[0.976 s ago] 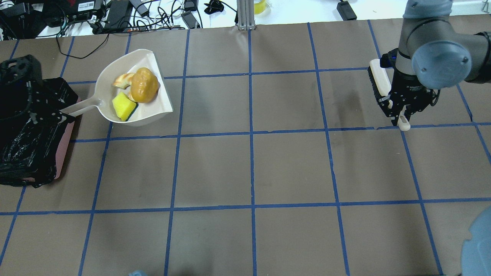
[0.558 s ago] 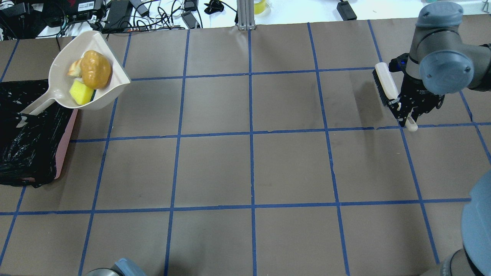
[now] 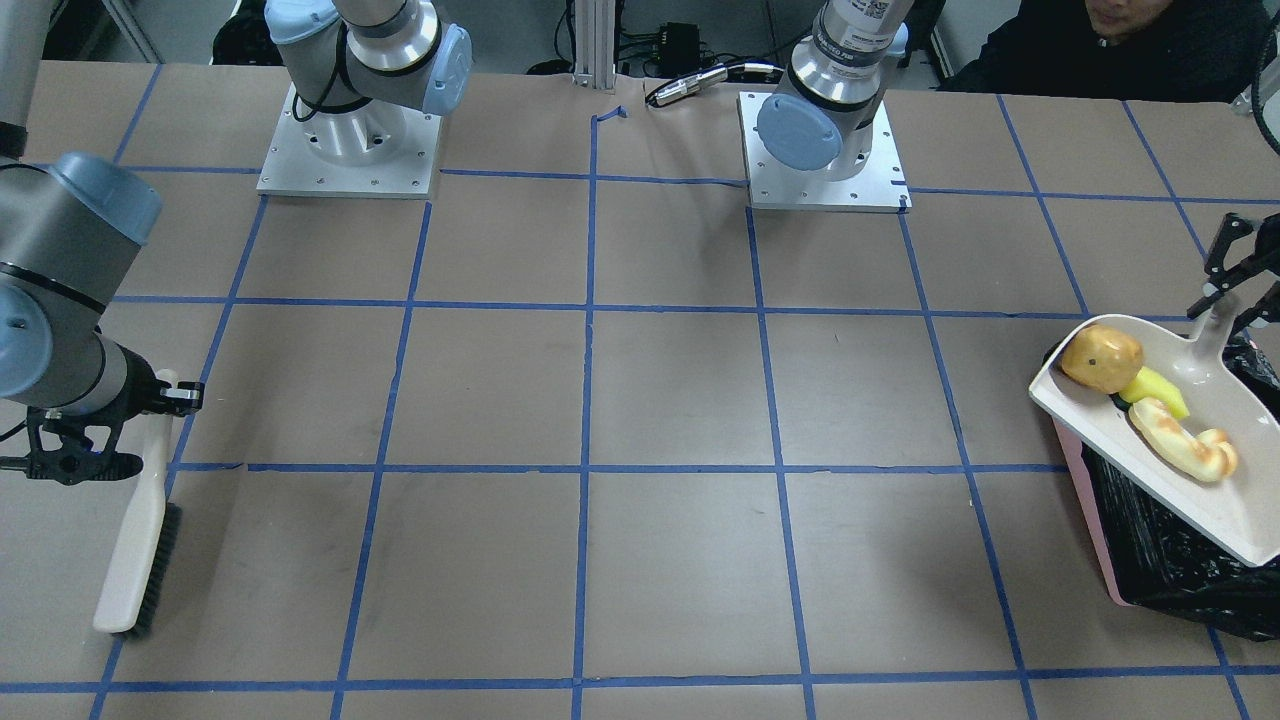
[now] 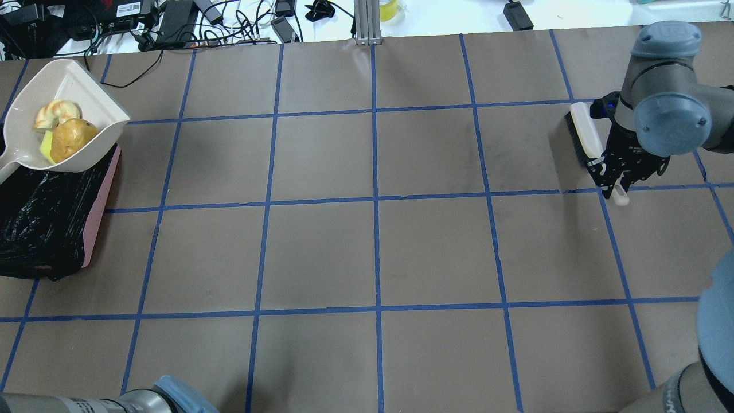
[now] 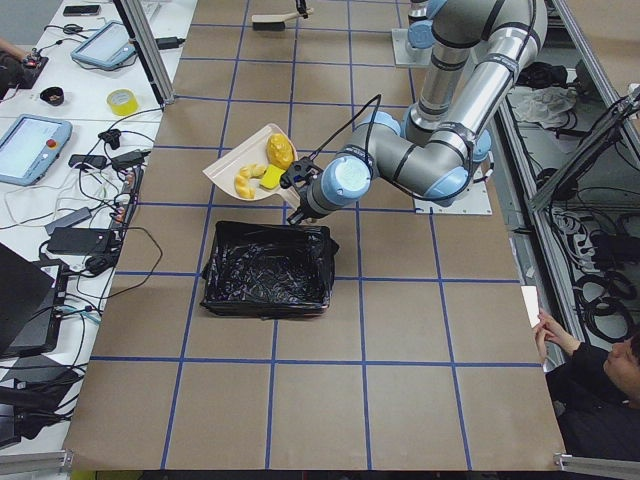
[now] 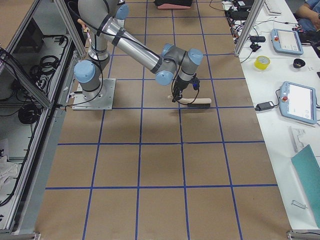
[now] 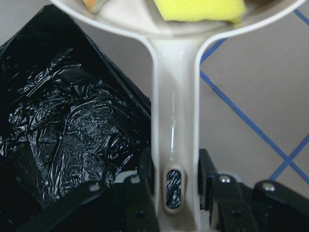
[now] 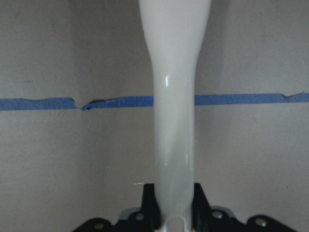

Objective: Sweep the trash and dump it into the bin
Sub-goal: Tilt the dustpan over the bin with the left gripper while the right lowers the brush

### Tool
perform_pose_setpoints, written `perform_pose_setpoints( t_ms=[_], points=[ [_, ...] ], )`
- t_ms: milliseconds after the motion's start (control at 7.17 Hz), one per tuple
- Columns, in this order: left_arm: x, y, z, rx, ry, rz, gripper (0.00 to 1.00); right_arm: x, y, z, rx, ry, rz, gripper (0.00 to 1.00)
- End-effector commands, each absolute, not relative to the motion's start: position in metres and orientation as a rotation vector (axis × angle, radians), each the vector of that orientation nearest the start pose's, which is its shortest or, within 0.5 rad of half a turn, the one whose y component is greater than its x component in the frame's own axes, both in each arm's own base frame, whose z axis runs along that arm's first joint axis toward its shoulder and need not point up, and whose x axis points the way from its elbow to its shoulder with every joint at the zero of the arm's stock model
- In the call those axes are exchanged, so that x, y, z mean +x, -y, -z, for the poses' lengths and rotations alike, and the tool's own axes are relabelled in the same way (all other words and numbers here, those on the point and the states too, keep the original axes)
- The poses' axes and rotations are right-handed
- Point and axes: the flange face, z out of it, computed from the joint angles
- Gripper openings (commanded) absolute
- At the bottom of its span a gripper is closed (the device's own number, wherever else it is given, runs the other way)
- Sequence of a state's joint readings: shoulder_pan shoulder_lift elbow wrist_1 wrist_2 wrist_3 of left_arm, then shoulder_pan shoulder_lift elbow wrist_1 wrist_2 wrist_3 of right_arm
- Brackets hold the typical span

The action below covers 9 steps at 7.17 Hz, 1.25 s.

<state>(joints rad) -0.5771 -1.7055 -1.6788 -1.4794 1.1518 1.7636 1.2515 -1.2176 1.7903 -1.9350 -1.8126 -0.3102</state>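
Observation:
A beige dustpan (image 4: 74, 86) is held tilted above the far end of the pink bin (image 4: 104, 212), which is lined with a black bag (image 4: 40, 223). In the pan lie a golden-brown potato-shaped lump (image 4: 73, 137), a yellow sponge wedge (image 4: 45, 147) and a croissant piece (image 4: 54, 112). My left gripper (image 7: 174, 193) is shut on the dustpan handle (image 7: 175, 121). My right gripper (image 4: 613, 183) is shut on the handle of a white brush (image 4: 585, 135), bristles near the table at the far right. The pan with its trash (image 3: 1100, 358) also shows over the bin (image 3: 1085, 510) in the front-facing view.
Cables and power bricks (image 4: 172, 20) lie on the white bench past the table's far edge, by an aluminium post (image 4: 367, 23). The two arm bases (image 3: 350, 150) stand at the robot side. A person (image 3: 1130, 40) sits at one corner.
My left arm has carried the loaded dustpan left, from the air beside the bin to above the bin's far end. My right arm has shifted slightly right with the brush.

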Motion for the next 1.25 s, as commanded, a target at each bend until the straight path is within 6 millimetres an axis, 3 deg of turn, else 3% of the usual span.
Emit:
perform_pose_setpoints(
  t_ms=[0, 279, 418, 697, 836, 976, 1115],
  points=[
    [0.383, 0.408, -0.371, 1.068, -3.154, 0.625, 0.00, -0.072, 0.565, -0.229, -0.050, -3.287, -0.416, 0.27],
    [0.410, 0.400, -0.373, 1.090, -3.139, 0.328, 0.00, -0.072, 0.567, -0.228, -0.072, -3.292, -0.397, 0.62],
    [0.427, 0.401, -0.394, 1.092, -3.084, 0.203, 0.00, -0.072, 0.567, -0.227, -0.080, -3.290, -0.396, 0.72],
    [0.452, 0.403, -0.423, 1.102, -2.996, 0.038, 0.00, -0.074, 0.570, -0.232, -0.090, -3.297, -0.381, 0.79],
    [0.463, 0.409, -0.445, 1.094, -2.935, 0.012, 0.00, -0.075, 0.572, -0.239, -0.184, -3.296, -0.360, 0.81],
    [0.468, 0.424, -0.453, 1.113, -2.881, -0.011, 0.00, -0.076, 0.575, -0.249, -0.207, -3.307, -0.335, 0.84],
    [0.458, 0.443, -0.460, 1.158, -2.787, -0.182, 0.00, -0.075, 0.577, -0.273, -0.210, -3.317, -0.277, 0.88]
  ],
)
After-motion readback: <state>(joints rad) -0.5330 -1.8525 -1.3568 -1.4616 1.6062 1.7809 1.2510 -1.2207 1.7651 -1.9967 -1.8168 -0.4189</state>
